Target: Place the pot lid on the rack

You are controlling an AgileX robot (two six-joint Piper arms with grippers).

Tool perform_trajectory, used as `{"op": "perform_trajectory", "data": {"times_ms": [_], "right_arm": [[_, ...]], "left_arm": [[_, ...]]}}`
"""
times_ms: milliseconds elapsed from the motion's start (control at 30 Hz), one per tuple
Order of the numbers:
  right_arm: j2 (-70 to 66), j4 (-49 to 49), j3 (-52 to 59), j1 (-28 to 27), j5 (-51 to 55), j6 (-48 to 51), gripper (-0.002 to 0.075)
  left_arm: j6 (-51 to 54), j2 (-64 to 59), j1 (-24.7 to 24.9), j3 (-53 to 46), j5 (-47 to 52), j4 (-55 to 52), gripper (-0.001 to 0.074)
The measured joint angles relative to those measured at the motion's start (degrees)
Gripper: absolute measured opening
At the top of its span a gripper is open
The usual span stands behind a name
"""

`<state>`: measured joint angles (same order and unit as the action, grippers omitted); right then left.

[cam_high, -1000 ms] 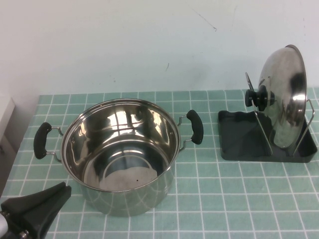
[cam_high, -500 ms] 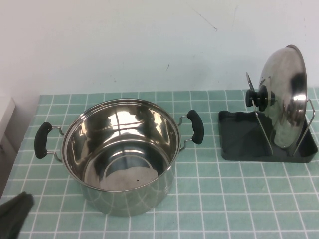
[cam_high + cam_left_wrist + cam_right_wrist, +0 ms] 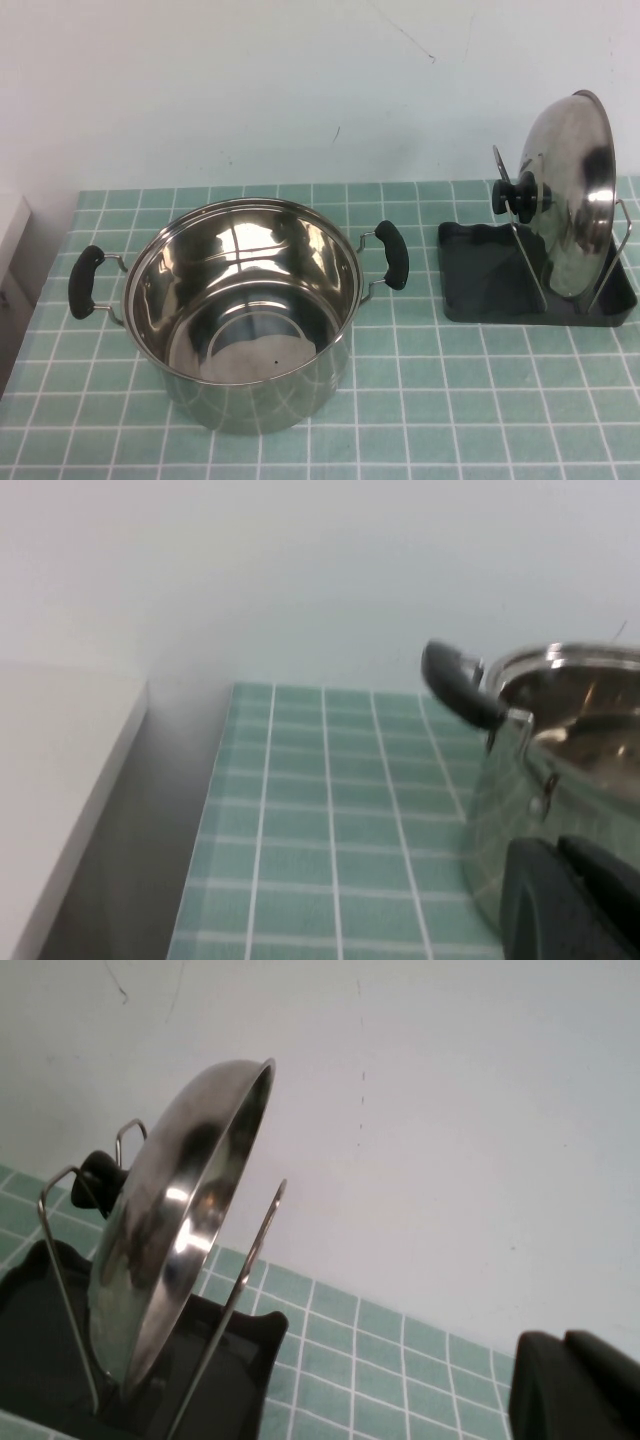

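The round domed shiny steel pot lid with its black knob stands on edge at about three o'clock on the bench, slotted between the thin upright wire loops of the rack, whose dark grey plastic tray carries the lid's lower rim. In the right wrist view we see the pot lid leaning tilted against one wire, its knob side away from the free wire, and nothing touching it.

At about eight o'clock, well apart from the rack, sits the deep steel pot with two black side handles, open and uncovered on the green tiled bench.

Neither hand shows in the high view. The left hand appears only as a dark tip just beside the pot's wall; the right hand is a dark tip well apart from the lid. Both are shut on nothing.

We judge the placing done. To finish well, we keep both arms off the rack, since a nudge to the wires could tip the leaning lid.
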<state>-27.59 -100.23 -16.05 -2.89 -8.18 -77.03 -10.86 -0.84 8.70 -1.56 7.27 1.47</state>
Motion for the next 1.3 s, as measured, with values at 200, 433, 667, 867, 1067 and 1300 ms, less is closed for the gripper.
{"op": "perform_trajectory", "data": {"times_ms": [200, 433, 667, 867, 1067, 1300], "right_arm": [[0.0, 0.0, 0.0, 0.0, 0.0, 0.0, -0.0003], [0.0, 0.0, 0.0, 0.0, 0.0, 0.0, -0.0003], [0.0, 0.0, 0.0, 0.0, 0.0, 0.0, -0.0003], [0.0, 0.0, 0.0, 0.0, 0.0, 0.0, -0.0003], [0.0, 0.0, 0.0, 0.0, 0.0, 0.2, -0.0003], [0.0, 0.0, 0.1, 0.0, 0.2, 1.6, -0.0003]], "left_arm": [[0.2, 1.4, -0.3, 0.0, 9.9, 0.3, -0.0002], [0.2, 1.4, -0.3, 0.2, 11.7, 0.4, -0.0002], [0.2, 1.4, -0.3, 0.2, 11.8, 0.4, -0.0002], [0.2, 1.4, -0.3, 0.2, 11.8, 0.4, -0.0002], [0.2, 1.4, -0.3, 0.2, 11.8, 0.4, -0.0002], [0.2, 1.4, -0.3, 0.2, 11.8, 0.4, -0.0002]]}}
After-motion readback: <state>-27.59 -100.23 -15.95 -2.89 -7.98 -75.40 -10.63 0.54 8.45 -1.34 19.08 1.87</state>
